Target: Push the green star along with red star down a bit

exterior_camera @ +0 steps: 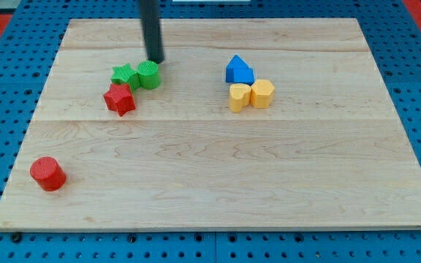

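The green star (125, 75) lies in the upper left part of the wooden board (218, 183). The red star (120, 98) sits just below it, touching its lower edge. A green cylinder-like block (149, 74) touches the green star on its right side. My tip (155, 61) stands just above the green cylinder, up and to the right of the green star.
A red cylinder (47, 174) sits near the board's lower left corner. Right of centre, a blue block (238, 71) rests above two yellow blocks (239, 96) (262, 93). A blue pegboard (6, 102) surrounds the board.
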